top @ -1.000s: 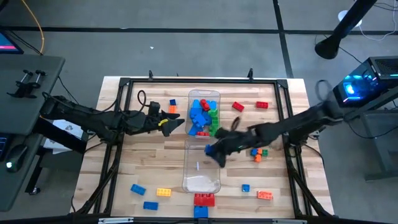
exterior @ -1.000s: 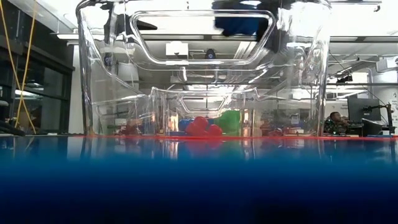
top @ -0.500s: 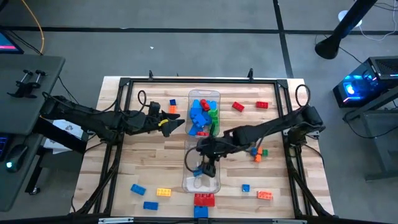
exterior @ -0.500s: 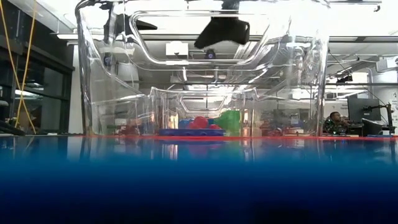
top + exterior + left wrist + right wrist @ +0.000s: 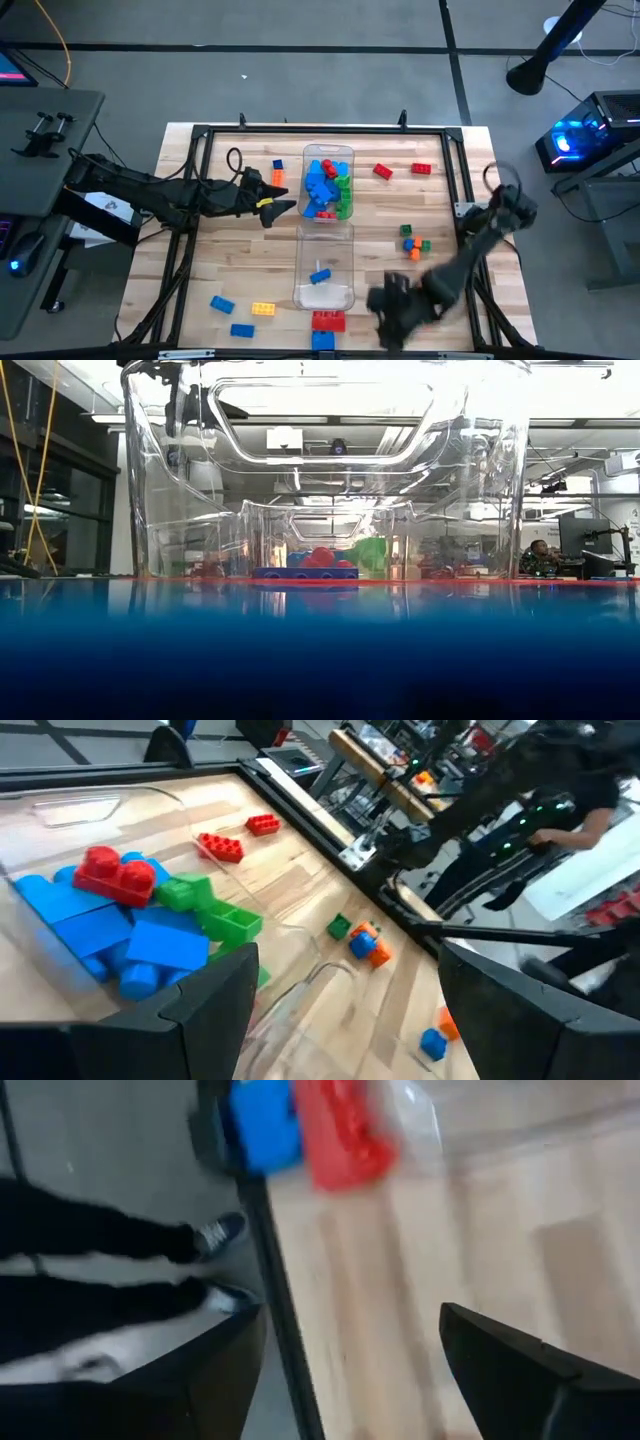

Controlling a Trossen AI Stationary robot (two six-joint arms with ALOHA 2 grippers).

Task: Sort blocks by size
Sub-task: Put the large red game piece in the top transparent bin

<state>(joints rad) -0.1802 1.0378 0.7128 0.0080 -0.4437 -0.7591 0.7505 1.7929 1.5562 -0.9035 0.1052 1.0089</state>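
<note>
From above we see a wooden surface (image 5: 240, 255) w/ two clear bins end to end at centre. The far bin (image 5: 328, 153) holds a heap of blue, red & green blocks (image 5: 327, 186); the near bin (image 5: 325, 293) holds one blue block (image 5: 320, 276). Other blocks lie scattered on both sides. Our left pincer (image 5: 285, 201) hovers just beside the far bin, fingers spread, empty. Our right pincer (image 5: 388, 318) is blurred near the surface's front edge, beside a red block (image 5: 328, 320); fingers apart, nothing between them.
</note>
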